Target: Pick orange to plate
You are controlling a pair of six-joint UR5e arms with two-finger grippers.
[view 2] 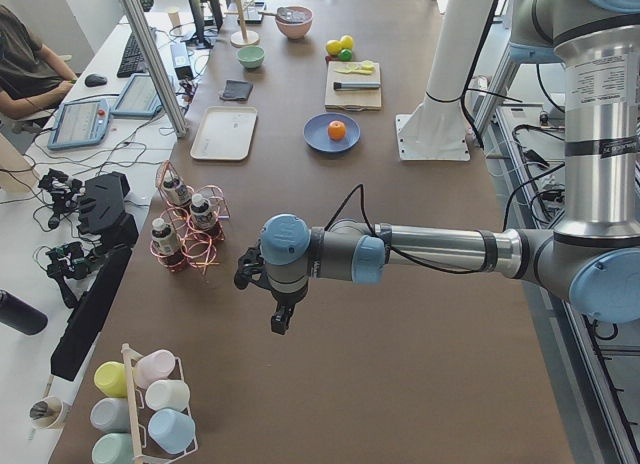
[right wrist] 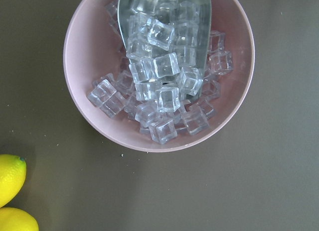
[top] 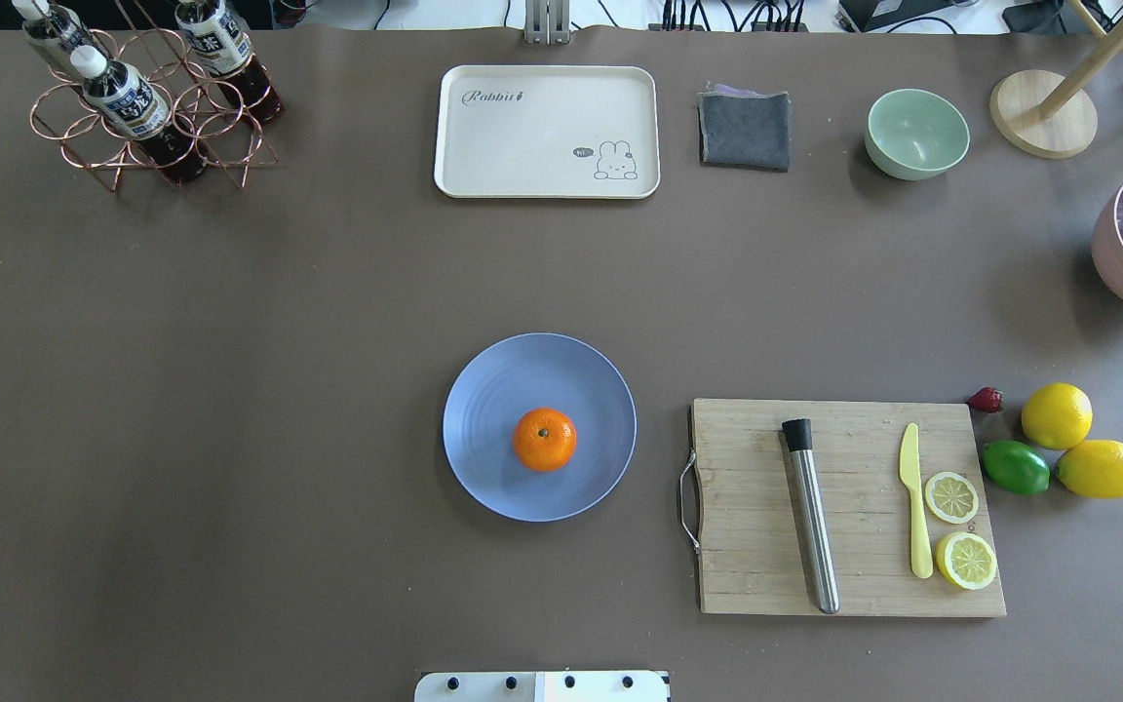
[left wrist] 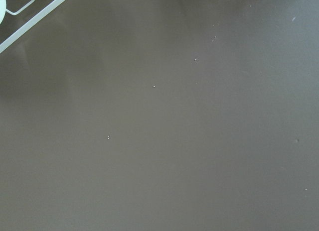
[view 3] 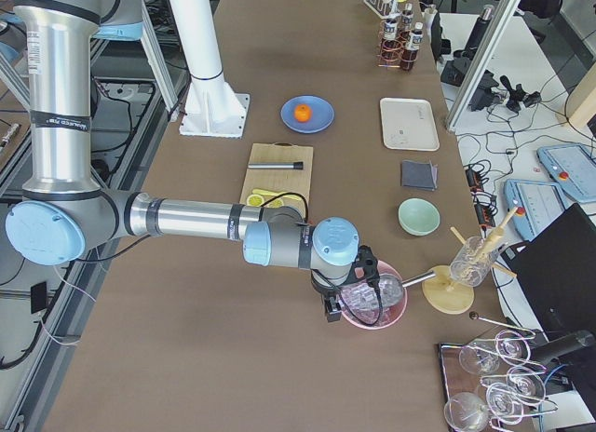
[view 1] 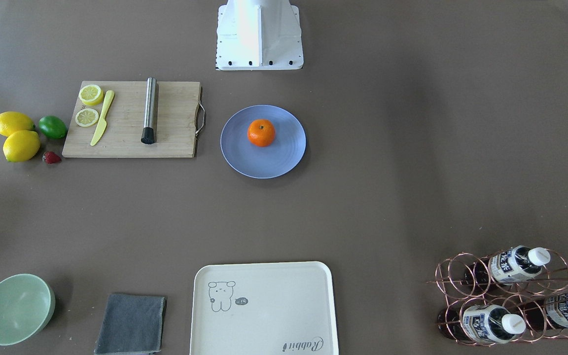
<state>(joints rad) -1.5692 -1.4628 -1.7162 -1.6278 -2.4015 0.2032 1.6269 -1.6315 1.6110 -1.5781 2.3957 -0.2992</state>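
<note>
The orange (top: 544,439) sits stem up on the periwinkle-blue plate (top: 493,400), a little off the plate's middle, at the centre of the table. The front-facing view has the same orange (view 1: 261,132) resting on the plate (view 1: 284,158). Neither gripper is near them. My left gripper (view 2: 280,319) hangs over bare table at the left end, beyond the bottle rack, and I cannot tell whether it is open or shut. My right gripper (view 3: 331,306) hovers over a pink bowl of ice at the right end, its state also unclear.
A wooden cutting board (top: 854,585) with a steel muddler (top: 812,517), yellow knife and lemon slices lies right of the plate. Two lemons (top: 1057,415), a lime (top: 1016,466) and a strawberry sit beyond it. A cream tray (top: 547,132), grey cloth (top: 745,129), green bowl (top: 916,134), bottle rack (top: 147,107) and ice bowl (right wrist: 79,52) line the far edge.
</note>
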